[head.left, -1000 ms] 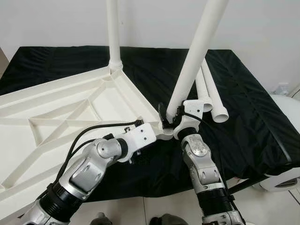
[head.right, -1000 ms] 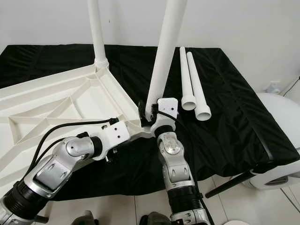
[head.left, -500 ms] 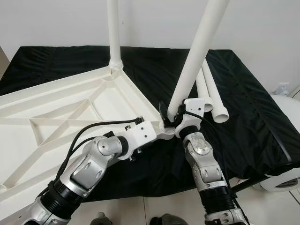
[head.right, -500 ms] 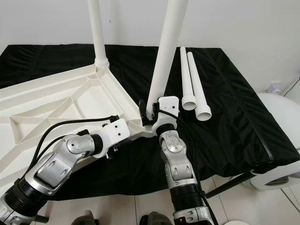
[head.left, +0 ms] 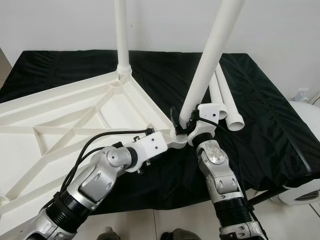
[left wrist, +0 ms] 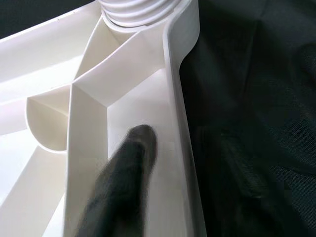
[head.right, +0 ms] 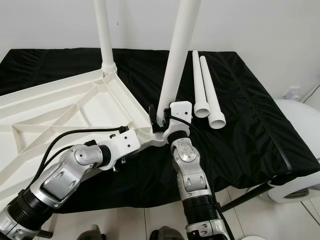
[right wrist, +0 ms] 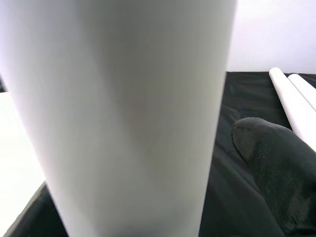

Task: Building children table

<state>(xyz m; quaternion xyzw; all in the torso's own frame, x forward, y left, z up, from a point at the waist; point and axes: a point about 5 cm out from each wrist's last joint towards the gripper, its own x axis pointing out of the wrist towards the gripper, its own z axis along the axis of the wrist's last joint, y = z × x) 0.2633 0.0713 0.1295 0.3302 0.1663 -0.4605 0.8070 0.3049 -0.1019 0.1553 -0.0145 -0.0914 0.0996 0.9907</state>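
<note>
A white table top (head.left: 75,107) lies underside up on a black cloth. One white leg (head.left: 121,35) stands in its far corner. My right gripper (head.left: 182,122) is shut on a second leg (head.left: 210,50), which leans to the right with its foot at the near right corner socket (head.left: 176,142). The right wrist view has this leg (right wrist: 123,113) close up, with one black finger (right wrist: 276,168) beside it. My left gripper is open around the top's rim beside that corner. One of its fingers (left wrist: 126,177) lies inside the rim below the threaded socket (left wrist: 138,10); the other is hidden.
Two loose legs (head.left: 227,102) lie side by side on the cloth (head.left: 270,125), right of the held leg. A white rounded object (head.left: 305,130) stands off the table's right edge. A wall rises behind, and tiled floor (head.left: 155,225) lies at the near edge.
My right gripper and the held leg have hardly moved. The left forearm has edged a little; its gripper stays on the rim.
</note>
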